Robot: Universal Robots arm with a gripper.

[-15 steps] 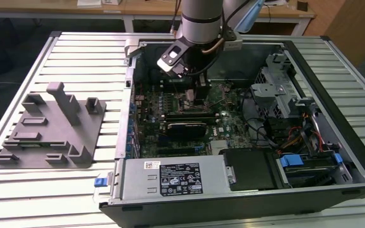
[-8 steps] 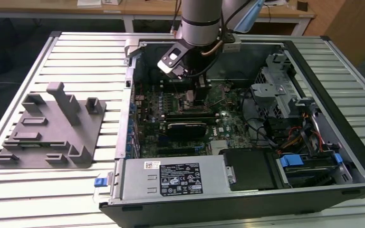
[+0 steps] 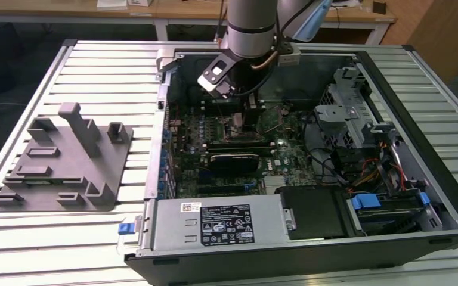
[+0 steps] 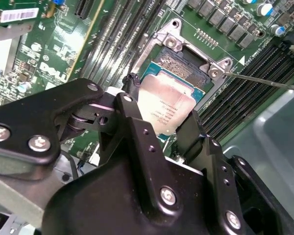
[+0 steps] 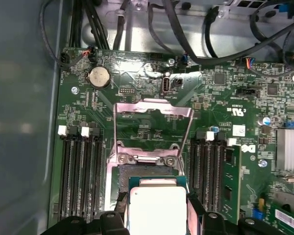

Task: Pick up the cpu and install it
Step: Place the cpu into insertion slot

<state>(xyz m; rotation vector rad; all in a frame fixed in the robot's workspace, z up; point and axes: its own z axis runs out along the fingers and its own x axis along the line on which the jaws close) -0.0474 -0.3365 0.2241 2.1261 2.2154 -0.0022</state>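
An open computer case (image 3: pixel 293 262) lies on its side on a slatted metal table (image 3: pixel 93 65). A grey plastic fixture (image 3: pixel 62 161) sits on the table at the exterior view's left, apart from the case. In the upper middle of the exterior view, a silver robot arm (image 3: pixel 249 24) reaches down into the case, above the green motherboard (image 3: pixel 288 158). A boxy power supply (image 3: pixel 213 223) fills the lower part of the case.

In the second wrist view, the black gripper (image 4: pixel 161 110) is closed on the cpu (image 4: pixel 169 105), a small silvery square chip with a blue-green rim. One finger (image 4: pixel 132 105) presses on each of two opposite edges. The cpu is held tilted over the near edge of the socket (image 4: pixel 183 63). Whether it touches the socket cannot be told. A thin metal lever (image 4: pixel 264 81) crosses the memory slots (image 4: pixel 245 83) beside the socket.

In the first wrist view, the cpu (image 5: pixel 157 205) sits between the two fingers (image 5: pixel 195 210), partly covering the socket (image 5: pixel 118 178). Just beyond it, the hinged metal frame (image 5: pixel 152 108) of the socket stands raised. Rows of memory slots (image 5: pixel 81 171) run along both sides of the socket, and a round coin battery (image 5: pixel 99 77) lies farther off on the board.
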